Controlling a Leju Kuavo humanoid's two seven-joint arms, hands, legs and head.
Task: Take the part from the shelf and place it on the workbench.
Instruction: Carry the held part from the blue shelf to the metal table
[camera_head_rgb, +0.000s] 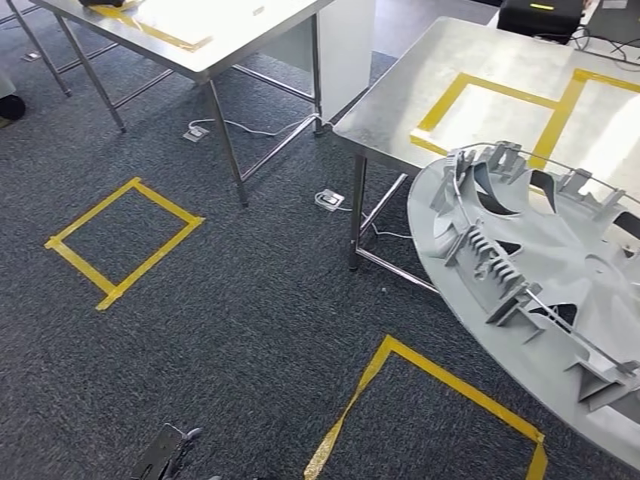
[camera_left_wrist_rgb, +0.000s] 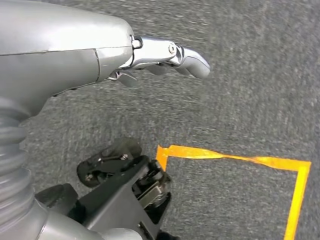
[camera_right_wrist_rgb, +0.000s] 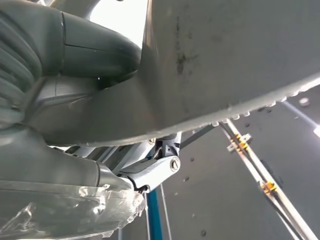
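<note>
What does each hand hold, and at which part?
The right hand grips the grey round part at its edge. The left hand holds nothing.

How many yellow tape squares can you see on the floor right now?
2 on the carpet: one square left of centre in the head view, in front of the left table, and one at the near edge, beside the grey part, cut off by the frame. More may lie out of sight.

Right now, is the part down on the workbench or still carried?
Carried: the grey disc part hangs tilted over carpet, short of the workbench, with the right hand gripping its edge.
</note>
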